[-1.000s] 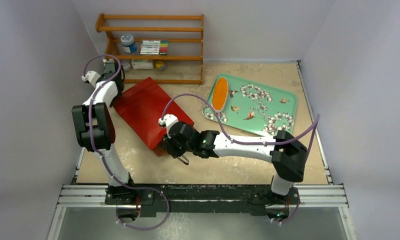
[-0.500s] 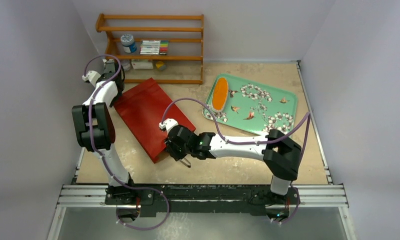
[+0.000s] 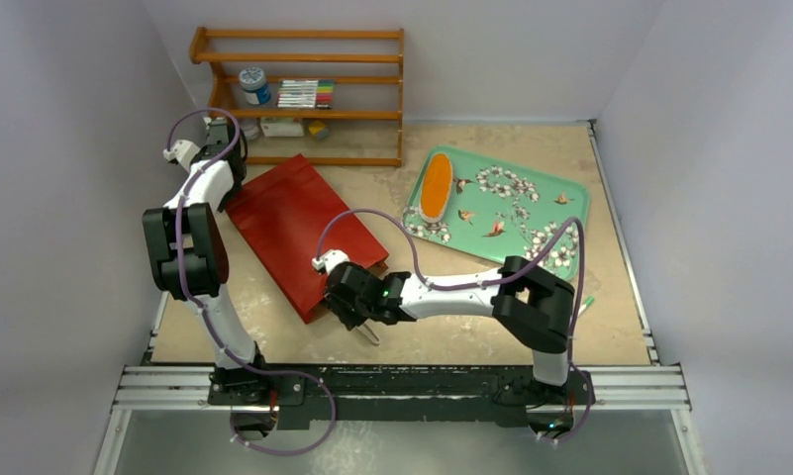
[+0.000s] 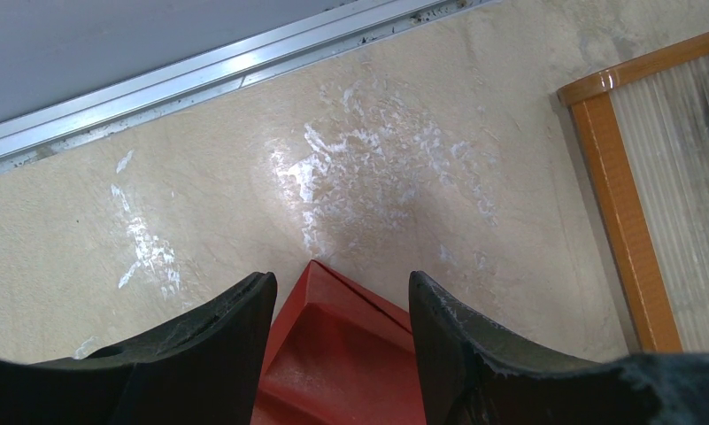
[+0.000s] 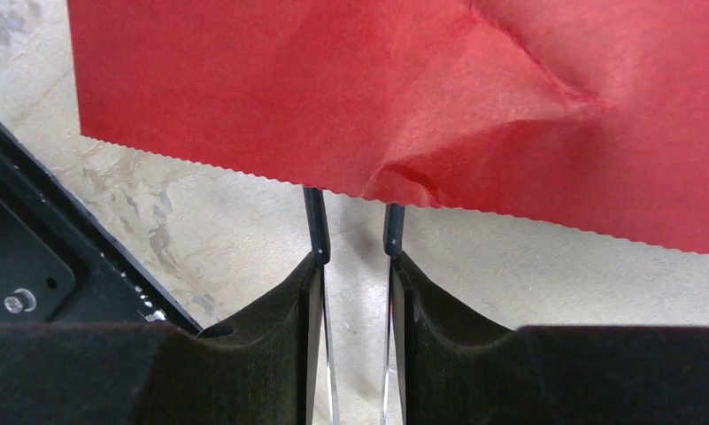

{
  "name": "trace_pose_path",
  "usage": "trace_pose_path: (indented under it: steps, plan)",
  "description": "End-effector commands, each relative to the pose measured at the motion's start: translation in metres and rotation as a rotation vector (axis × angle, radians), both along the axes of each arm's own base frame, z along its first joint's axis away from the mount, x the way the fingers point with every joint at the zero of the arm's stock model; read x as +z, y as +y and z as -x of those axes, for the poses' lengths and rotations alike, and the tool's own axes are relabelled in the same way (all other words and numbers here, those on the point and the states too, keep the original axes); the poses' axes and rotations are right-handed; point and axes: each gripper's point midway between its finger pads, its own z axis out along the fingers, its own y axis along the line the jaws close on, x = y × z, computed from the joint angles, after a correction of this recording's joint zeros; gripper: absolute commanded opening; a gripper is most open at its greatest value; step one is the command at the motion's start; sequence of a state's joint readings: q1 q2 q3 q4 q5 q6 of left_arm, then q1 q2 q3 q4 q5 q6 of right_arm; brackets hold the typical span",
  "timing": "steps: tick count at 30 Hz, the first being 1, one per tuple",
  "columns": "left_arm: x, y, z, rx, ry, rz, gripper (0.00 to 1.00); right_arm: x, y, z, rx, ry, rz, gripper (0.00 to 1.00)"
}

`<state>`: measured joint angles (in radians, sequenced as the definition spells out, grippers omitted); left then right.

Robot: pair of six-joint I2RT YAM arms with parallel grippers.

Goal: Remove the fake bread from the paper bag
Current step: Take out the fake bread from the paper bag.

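- Right gripper: jaws nearly together, with a narrow slit between them that shows bare bench. It holds a pair of metal tongs with black tips.
- The tongs' thin tips meet the zigzag rim of the paper bag at a puckered crease and vanish beneath the top sheet. Cannot tell whether they are inside the mouth or under the whole bag.
- Key relation: the bag's mouth faces the right gripper, with the bag straight ahead of it.
- In the top view the bag lies flat on the bench. Its long axis runs from the near mouth end away and slightly left, toward the shelf. Judgement: any reach-in must follow that axis.
- The right arm is at the mouth and the left arm is at the closed far end.
- Left gripper: jaws wide apart, astride the bag's far corner and not closed on it. Cannot tell whether it presses down.
- Fake bread: one orange oval loaf lies on the green tray, well apart to the right of the bag. No other piece is visible. Judgement: the rest is probably still inside.
- Versus 1.0 s ago:
  - The right gripper has moved down at the bag's near end.
  - The right elbow has swung left.
  - A strip of brown lining now shows at the mouth's right corner.
  - The left arm and the loaf are unchanged.
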<state>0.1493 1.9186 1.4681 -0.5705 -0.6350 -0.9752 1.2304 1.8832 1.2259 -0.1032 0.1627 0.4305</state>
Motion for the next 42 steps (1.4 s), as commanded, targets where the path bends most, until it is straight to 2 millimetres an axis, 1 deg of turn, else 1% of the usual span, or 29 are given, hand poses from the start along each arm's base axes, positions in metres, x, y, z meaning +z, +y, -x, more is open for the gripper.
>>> trace_pose_path:
  steps: [1, 5, 8, 10, 14, 18, 22, 29, 36, 42]
  plan:
    - [0.012, 0.005, -0.008, -0.007, -0.032, -0.019, 0.57, 0.006, 0.003, -0.008, -0.061, -0.023, -0.017, 0.35]
    - [0.011, 0.005, -0.009, -0.008, -0.033, -0.019, 0.57, 0.002, -0.003, -0.01, -0.114, -0.013, 0.006, 0.36]
    - [0.011, 0.005, -0.01, -0.007, -0.038, -0.019, 0.57, 0.004, -0.006, -0.01, -0.13, -0.008, 0.01, 0.36]
    - [0.011, 0.005, -0.011, -0.006, -0.04, -0.019, 0.57, 0.006, -0.005, -0.01, -0.132, -0.008, 0.005, 0.36]
    - [0.011, 0.005, -0.011, -0.006, -0.039, -0.019, 0.57, 0.002, -0.003, -0.008, -0.105, 0.006, 0.031, 0.37]
    - [0.011, 0.005, -0.012, -0.007, -0.042, -0.017, 0.57, 0.0, 0.003, -0.009, -0.082, 0.0, 0.04, 0.38]
    - [0.012, 0.005, -0.014, -0.007, -0.049, -0.013, 0.57, -0.006, 0.006, -0.013, -0.073, -0.008, 0.061, 0.39]
    - [0.012, 0.003, -0.015, -0.013, -0.054, -0.007, 0.56, -0.008, 0.012, -0.023, -0.083, -0.034, 0.082, 0.4]
    - [0.008, 0.002, -0.013, -0.023, -0.046, -0.005, 0.56, -0.008, 0.016, -0.039, -0.114, -0.05, 0.104, 0.42]
    - [0.005, 0.001, -0.011, -0.025, -0.044, 0.0, 0.56, -0.015, 0.013, -0.049, -0.143, -0.042, 0.14, 0.43]
